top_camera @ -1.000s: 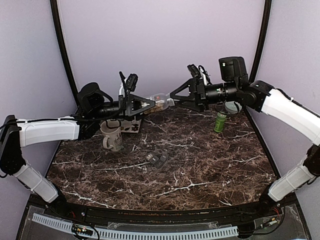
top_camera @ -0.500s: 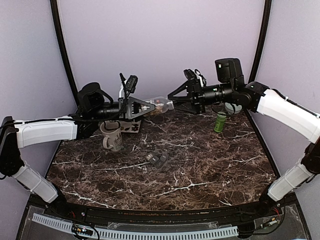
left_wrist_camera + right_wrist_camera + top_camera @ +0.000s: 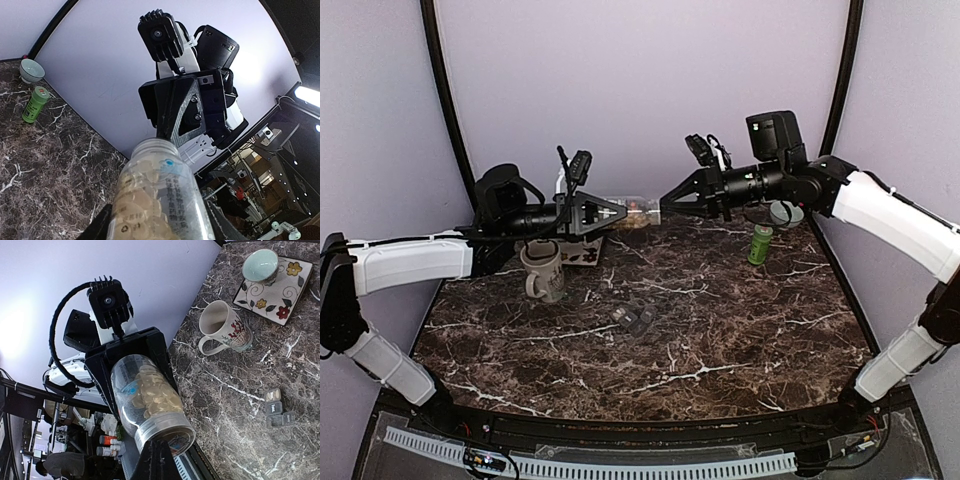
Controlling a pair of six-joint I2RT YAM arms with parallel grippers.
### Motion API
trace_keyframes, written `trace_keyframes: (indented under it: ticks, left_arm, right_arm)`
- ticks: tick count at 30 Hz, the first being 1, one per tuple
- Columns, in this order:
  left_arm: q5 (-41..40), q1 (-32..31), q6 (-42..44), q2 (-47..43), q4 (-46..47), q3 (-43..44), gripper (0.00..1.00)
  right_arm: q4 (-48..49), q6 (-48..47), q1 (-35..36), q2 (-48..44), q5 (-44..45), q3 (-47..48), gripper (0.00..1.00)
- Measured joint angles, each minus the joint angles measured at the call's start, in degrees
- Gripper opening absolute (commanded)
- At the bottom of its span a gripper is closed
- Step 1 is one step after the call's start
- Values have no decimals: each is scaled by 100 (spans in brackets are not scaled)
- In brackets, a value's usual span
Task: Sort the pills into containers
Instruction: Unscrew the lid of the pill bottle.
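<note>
The left end effector point(image 3: 618, 211) clamps the clear jar point(image 3: 160, 200) of tan pills point(image 3: 152, 390) level above the bench point(image 3: 720, 330), apparently so the right end effector point(image 3: 664, 203), pressed together, can work its cap point(image 3: 167, 435).

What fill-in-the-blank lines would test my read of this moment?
The clear jar of pills is held by the ____ gripper. The right gripper is ____. The white mug stands ____ on the table. The green bottle stands on the table's ____ side.
Missing: left; shut; upright; right.
</note>
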Motion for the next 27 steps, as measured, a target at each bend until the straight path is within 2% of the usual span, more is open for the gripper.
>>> trace_keyframes:
  ticks: [5, 7, 8, 12, 14, 17, 27]
  left_arm:
    - [42, -2, -328, 74, 339, 0, 0]
    - [42, -2, -398, 109, 413, 0, 0]
    - [39, 2, -424, 118, 428, 0, 0]
    - [26, 7, -442, 120, 474, 0, 0]
    - [11, -22, -444, 120, 472, -2, 0]
    - [7, -44, -446, 120, 505, -4, 0]
    - [-103, -33, -732, 120, 931, -175, 0]
  right_arm:
    - [-118, -490, 15, 7, 52, 146, 0]
    - [-125, -579, 15, 7, 92, 157, 8]
    - [-120, -608, 15, 7, 107, 157, 15]
    - [-118, -669, 2, -11, 212, 164, 53]
    - [-11, -619, 20, -24, 205, 164, 65]
    - [278, -509, 22, -94, 151, 59, 70]
    - [931, 94, -46, -254, -72, -507, 73]
